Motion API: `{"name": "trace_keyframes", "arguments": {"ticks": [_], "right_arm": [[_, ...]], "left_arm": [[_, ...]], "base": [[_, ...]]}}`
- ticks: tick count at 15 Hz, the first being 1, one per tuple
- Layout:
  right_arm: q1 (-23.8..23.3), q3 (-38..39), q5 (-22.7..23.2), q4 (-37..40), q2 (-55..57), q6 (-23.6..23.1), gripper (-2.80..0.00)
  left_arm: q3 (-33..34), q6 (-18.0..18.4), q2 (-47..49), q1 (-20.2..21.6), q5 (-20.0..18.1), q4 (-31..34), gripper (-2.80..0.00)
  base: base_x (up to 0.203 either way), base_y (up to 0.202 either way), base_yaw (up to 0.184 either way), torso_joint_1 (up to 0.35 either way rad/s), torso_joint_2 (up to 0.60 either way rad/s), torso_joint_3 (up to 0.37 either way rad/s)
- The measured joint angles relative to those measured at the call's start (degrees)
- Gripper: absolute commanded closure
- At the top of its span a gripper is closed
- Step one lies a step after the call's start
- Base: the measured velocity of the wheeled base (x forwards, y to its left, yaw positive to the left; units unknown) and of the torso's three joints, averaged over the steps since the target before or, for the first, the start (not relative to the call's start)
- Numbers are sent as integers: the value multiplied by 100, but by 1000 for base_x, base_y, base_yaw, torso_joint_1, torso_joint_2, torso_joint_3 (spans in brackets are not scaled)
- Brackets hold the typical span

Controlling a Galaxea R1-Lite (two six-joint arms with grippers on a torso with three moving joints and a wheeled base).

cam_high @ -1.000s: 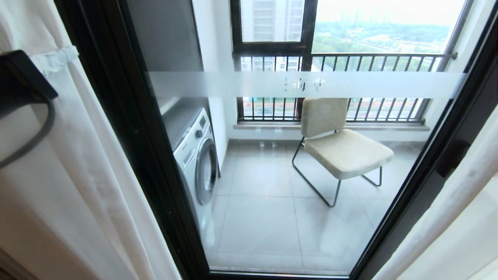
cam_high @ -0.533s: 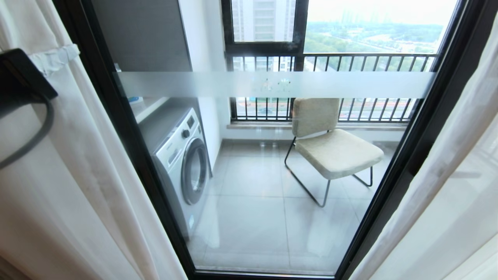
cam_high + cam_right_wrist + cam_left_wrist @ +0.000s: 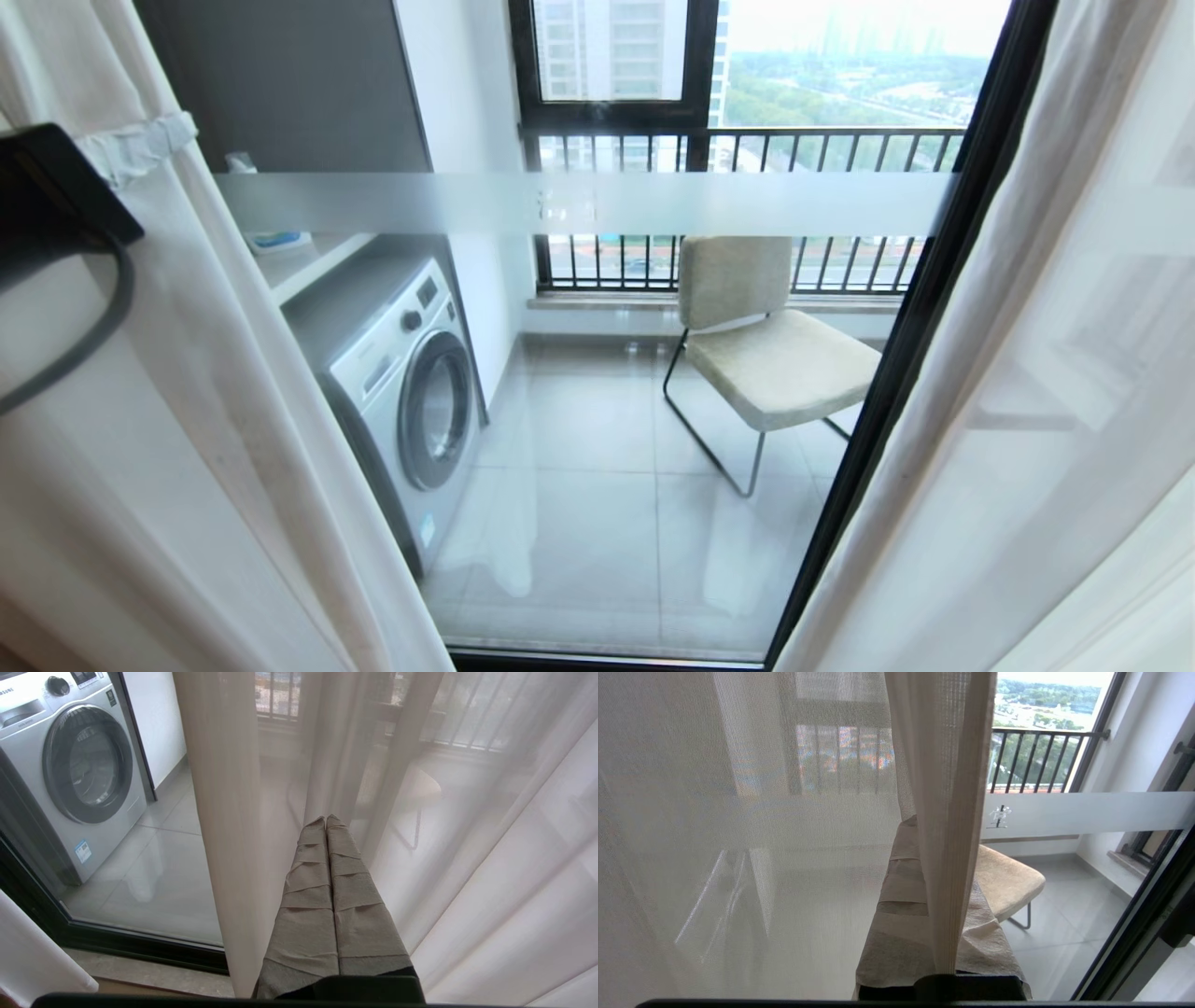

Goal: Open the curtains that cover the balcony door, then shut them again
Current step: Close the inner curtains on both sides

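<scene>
Curtains (image 3: 187, 448) further across balcony door (image 3: 607, 420)

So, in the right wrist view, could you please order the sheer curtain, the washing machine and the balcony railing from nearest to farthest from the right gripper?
1. The sheer curtain hangs right at the shut right gripper, draped about its fingertips.
2. The washing machine stands off to one side, behind the balcony door glass.
3. The balcony railing is farthest, seen blurred through the curtain at the balcony's far end.

Sheer woven cloth curtains (image 3: 233, 420) hang before the balcony door (image 3: 597, 373) of smooth glass; glossy floor tiles (image 3: 597, 523) lie beyond.
</scene>
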Motion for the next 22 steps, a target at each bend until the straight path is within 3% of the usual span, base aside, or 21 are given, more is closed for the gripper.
{"name": "trace_keyframes", "arguments": {"ticks": [22], "right_arm": [[0,0,0,0,0,-2,0]], "left_arm": [[189,2,-69,-63,4,-7,0]], "base": [[0,-192,3,2,2,2]]}}
